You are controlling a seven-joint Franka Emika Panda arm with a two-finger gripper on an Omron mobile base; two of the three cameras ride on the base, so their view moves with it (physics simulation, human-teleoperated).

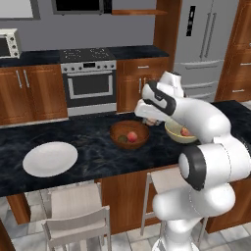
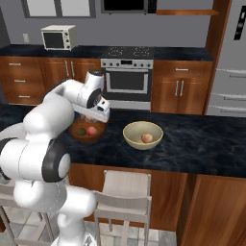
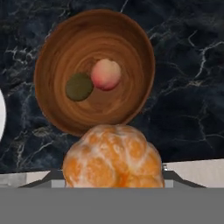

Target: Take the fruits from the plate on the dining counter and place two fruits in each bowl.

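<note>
My gripper (image 1: 151,120) is shut on the orange-tan fruit (image 3: 113,159), which hides the fingertips in the hand view. It hangs over the dining counter (image 1: 98,154), above the near rim of the wooden bowl (image 3: 65,48), between that bowl (image 1: 115,130) and the cream bowl (image 1: 171,133). The wooden bowl holds a reddish-pink fruit (image 3: 106,74) and a dark olive-green fruit (image 3: 79,86). In the cream bowl (image 2: 134,142) lies one reddish-pink fruit (image 2: 147,138). The white plate (image 1: 50,159) sits bare at the counter's left.
Stools (image 1: 78,211) stand under the counter's near edge. Beyond the counter are the oven (image 1: 89,86), wooden cabinets and a fridge (image 1: 201,44). My own arm (image 1: 206,127) hides part of the cream bowl in the left base view.
</note>
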